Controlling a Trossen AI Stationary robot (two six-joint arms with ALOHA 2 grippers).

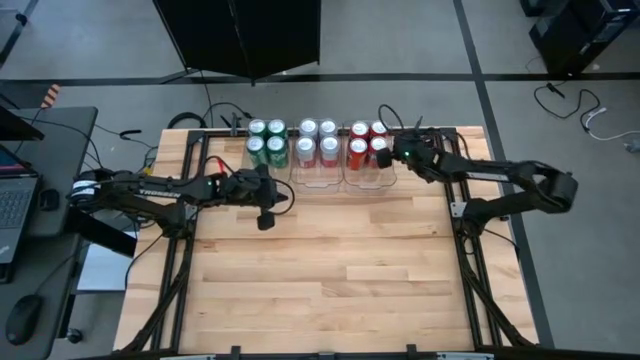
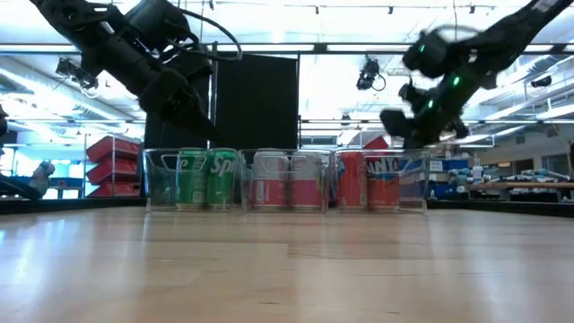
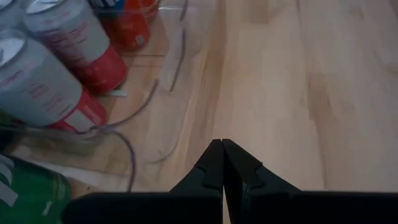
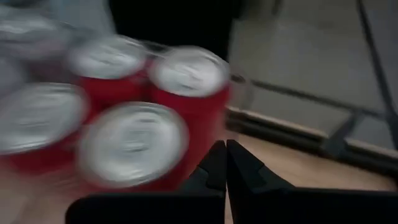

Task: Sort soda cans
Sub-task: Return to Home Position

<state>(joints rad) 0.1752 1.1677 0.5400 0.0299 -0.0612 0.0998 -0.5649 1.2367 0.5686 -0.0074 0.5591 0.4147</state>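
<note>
Left tool [image 3: 222, 144] closed near green cans [image 1: 267, 142]; right tool [image 4: 225, 146] beside red cans [image 1: 368, 143]

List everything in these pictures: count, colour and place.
table: one, light wood, under both arms
clear bins: three, transparent, side by side at the table's far edge
green soda cans: four, green, in the leftmost of them
silver-white soda cans: four, silver-white with red bases, in the middle one
red soda cans: four, red, in the rightmost one
laptop: one, dark, left of the table
dark panel: one, black, beyond the far edge
left gripper: shut, above the wood before the green cans
right gripper: shut, beside the red cans
</note>
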